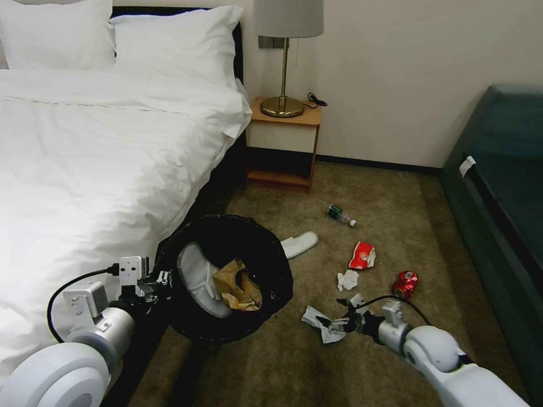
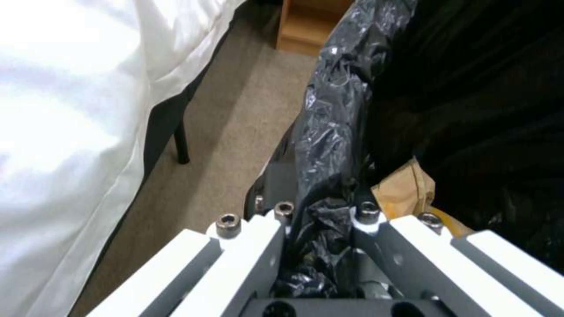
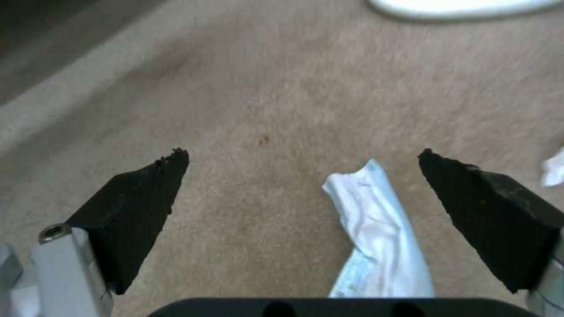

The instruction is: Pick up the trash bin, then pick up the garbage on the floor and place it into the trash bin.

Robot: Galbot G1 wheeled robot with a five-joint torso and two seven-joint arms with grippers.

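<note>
Occupying the left of the head view, the white bed point(image 1: 85, 158) stands on the carpeted floor point(image 1: 396, 203), with a nightstand point(image 1: 283, 147) and lamp point(image 1: 285, 56) beside it. The trash bin point(image 1: 266, 254) hangs tilted beside the bed, clear of the floor, its mouth facing the camera; a white slipper point(image 1: 195, 277) and a tan paper bag point(image 1: 237, 285) lie inside. The left hand point(image 2: 320, 220) is clamped tight on the bin's bag-lined rim point(image 2: 329, 132). A second white slipper point(image 1: 300, 244) lies on the carpet just behind the bin. The right hand point(image 3: 302, 176) is low over the carpet, fingers point(image 3: 141, 198) spread wide and holding nothing, with a crumpled white wrapper point(image 3: 376, 233) lying between them. Beyond it lie a red snack wrapper point(image 1: 362, 255), a crushed red can point(image 1: 405, 284), a white tissue point(image 1: 347, 280) and a small green bottle point(image 1: 341, 214).
</note>
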